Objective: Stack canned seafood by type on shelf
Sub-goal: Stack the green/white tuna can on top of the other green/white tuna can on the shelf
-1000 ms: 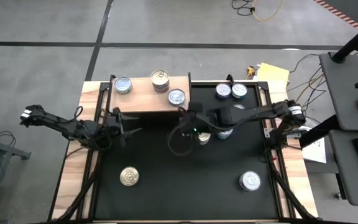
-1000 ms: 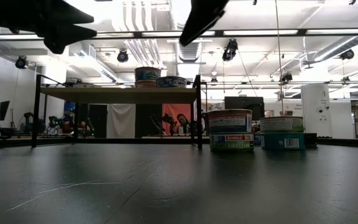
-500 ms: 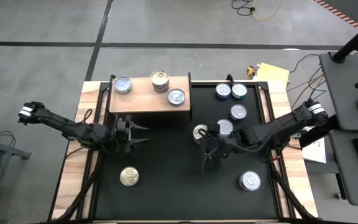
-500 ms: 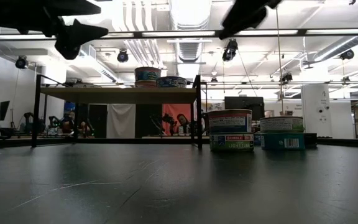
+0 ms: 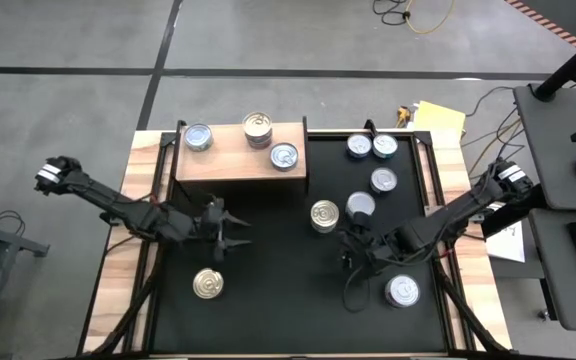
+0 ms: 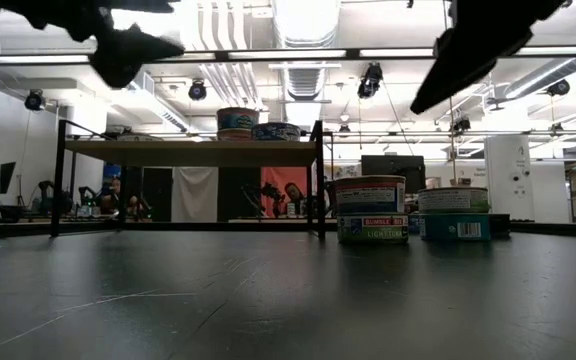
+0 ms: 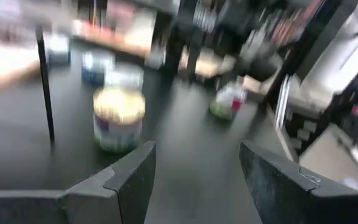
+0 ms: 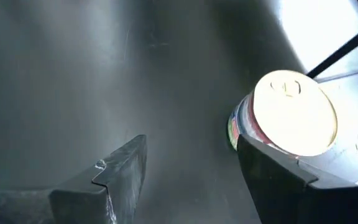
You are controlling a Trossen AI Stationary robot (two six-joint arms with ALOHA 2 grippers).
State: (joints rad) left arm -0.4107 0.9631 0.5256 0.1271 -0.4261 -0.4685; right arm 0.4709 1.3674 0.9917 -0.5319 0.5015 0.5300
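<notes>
Four short round metal tins [image 5: 256, 129] sit on the light-brown wooden shelf [image 5: 230, 165]; the others are still on the black table [image 5: 278, 300]. Our right gripper [image 5: 351, 258], jaws partly open and empty, hovers just beside a silver-topped tin [image 5: 402, 291]. We should centre over it before closing. Our left gripper [image 5: 220, 225], also open and empty, moves above the bare black table

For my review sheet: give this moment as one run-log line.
left hand: open, empty, above black table | right hand: open, empty, beside silver-topped round tin | light-brown wooden shelf: four tins on top
</notes>
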